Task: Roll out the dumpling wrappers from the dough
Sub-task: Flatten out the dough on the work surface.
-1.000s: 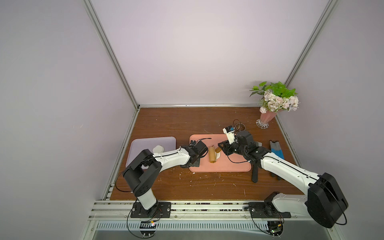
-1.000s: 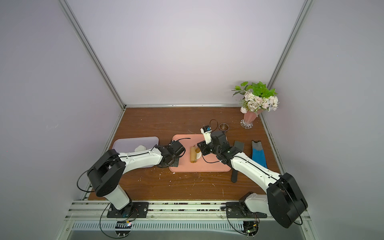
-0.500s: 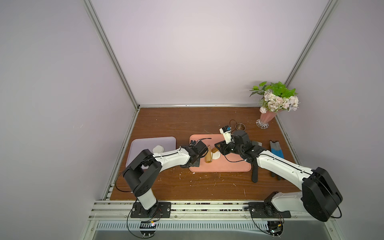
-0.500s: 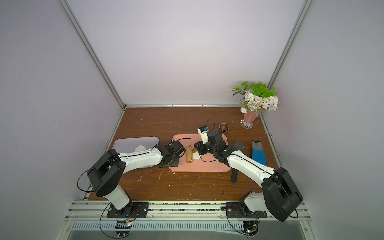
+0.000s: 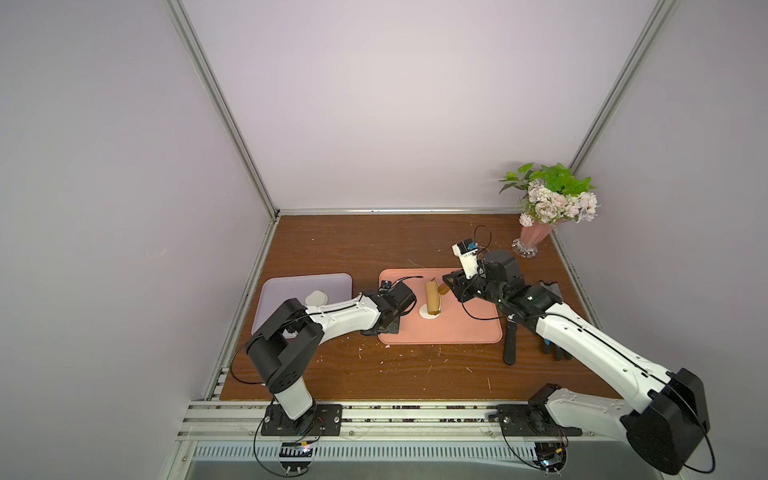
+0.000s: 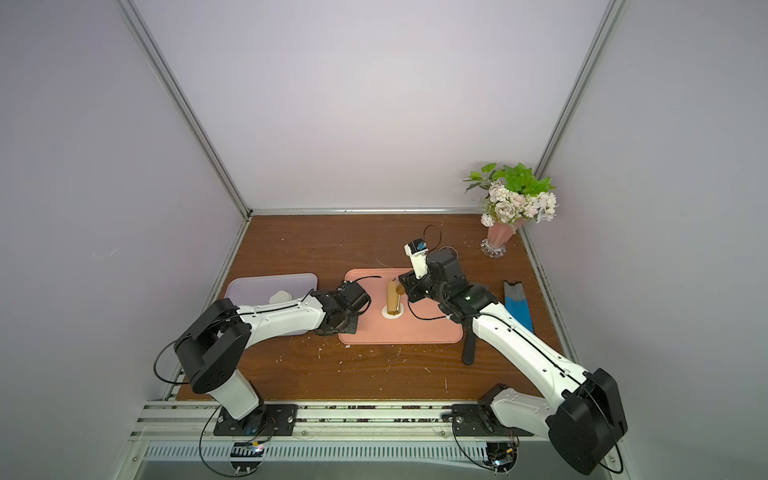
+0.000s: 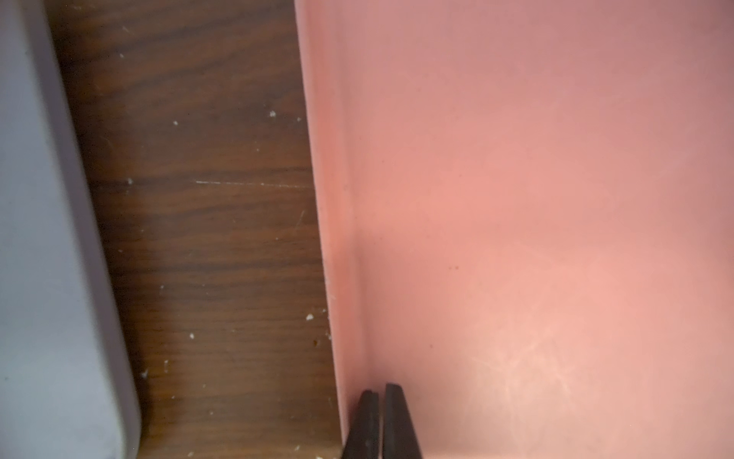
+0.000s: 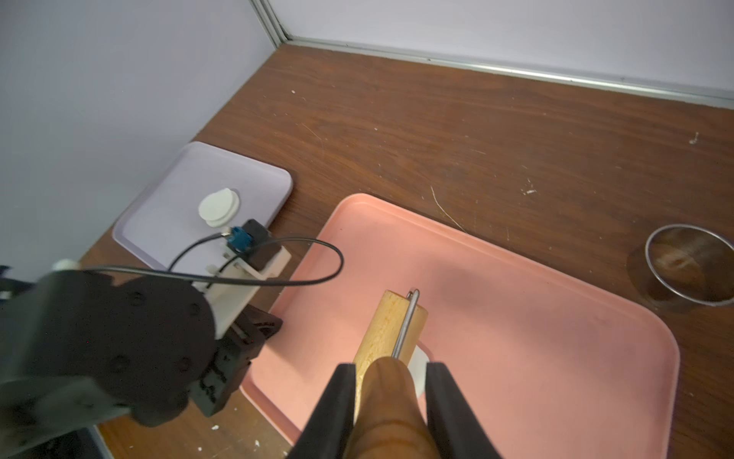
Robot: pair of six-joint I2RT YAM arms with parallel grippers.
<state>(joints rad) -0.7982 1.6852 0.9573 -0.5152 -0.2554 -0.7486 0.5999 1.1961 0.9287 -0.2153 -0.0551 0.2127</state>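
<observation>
On pink tray [image 8: 516,318], right hand [image 8: 391,367] pinching wooden roller [image 8: 381,330] atop flat dough [image 8: 419,367], left hand [image 7: 380,391] pressed together

tabletop [image 5: 374,249]: dark brown wood grain (white flecks)
work tray [image 5: 465,328]: salmon pink
side tray [image 5: 291,286]: pale lilac
roller [image 5: 432,297]: light tan
dough [image 5: 428,324]: white
wrappers [image 5: 316,298]: white

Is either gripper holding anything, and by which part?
Right gripper grips the roller by its handle; left gripper is shut, holding nothing.
</observation>
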